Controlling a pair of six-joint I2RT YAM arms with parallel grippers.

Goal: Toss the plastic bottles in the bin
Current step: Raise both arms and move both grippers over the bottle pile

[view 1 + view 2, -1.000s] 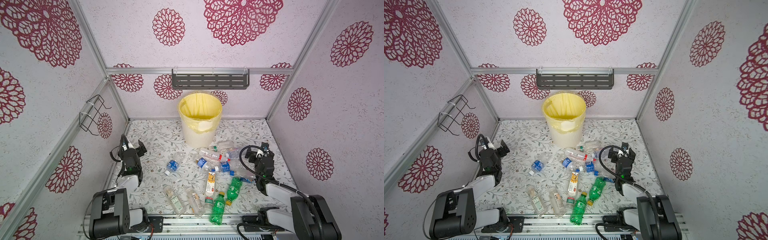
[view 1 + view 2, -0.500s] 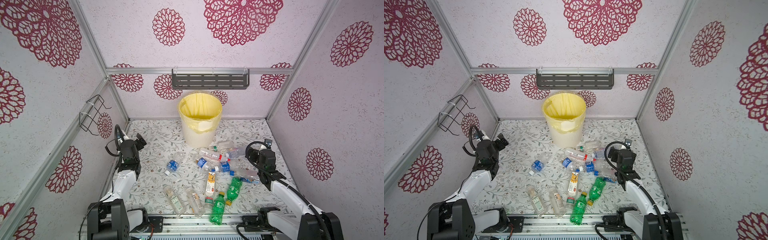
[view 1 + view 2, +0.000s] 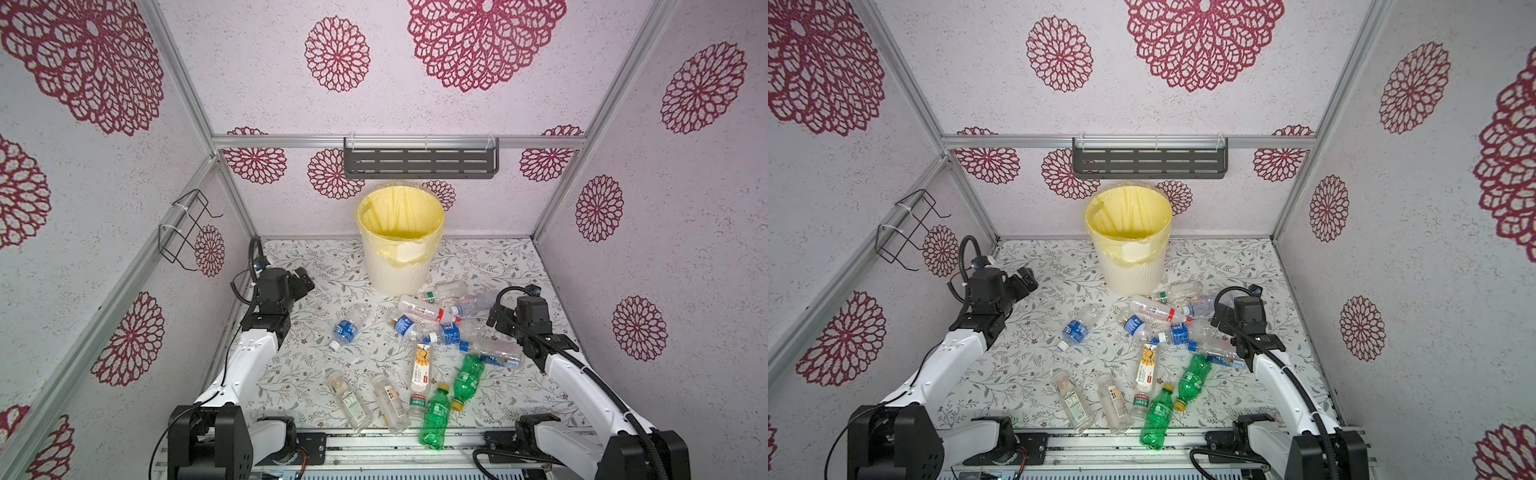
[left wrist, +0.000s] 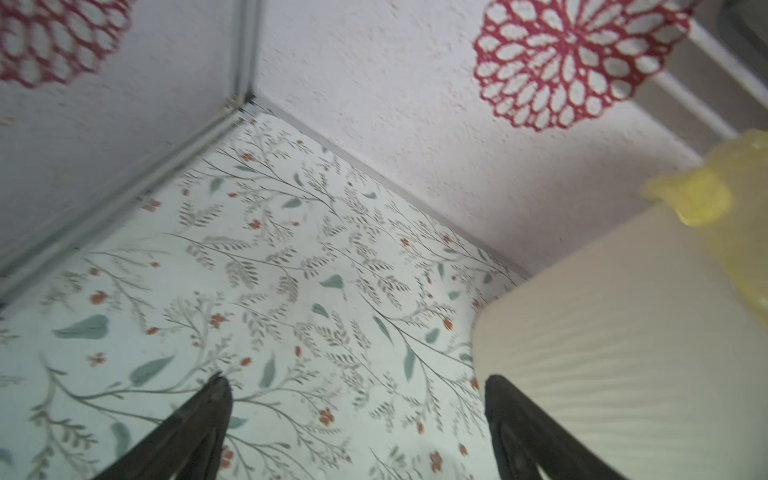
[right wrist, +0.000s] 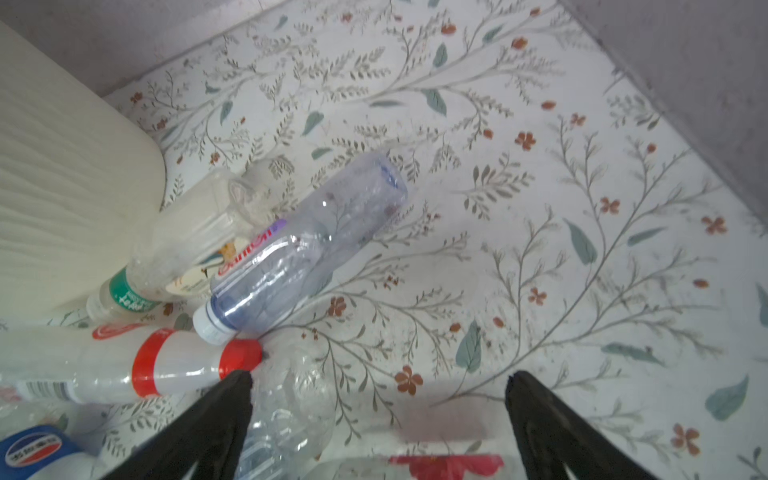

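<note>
In both top views the bin (image 3: 399, 270) (image 3: 1133, 274) stands upright at centre frame against the back wall. The plastic bottles (image 3: 446, 332) (image 3: 1177, 332) lie scattered on the floral tabletop (image 3: 498, 262), from the bin's base down to the lower centre. The left gripper (image 3: 305, 282), left of centre, hangs with jaws wide apart and empty over bare tabletop near the bin, while the right gripper (image 3: 493, 318), right of centre, is likewise spread and empty at the pile's right edge, with a red-capped bottle (image 5: 166, 365) just beside one finger.
</note>
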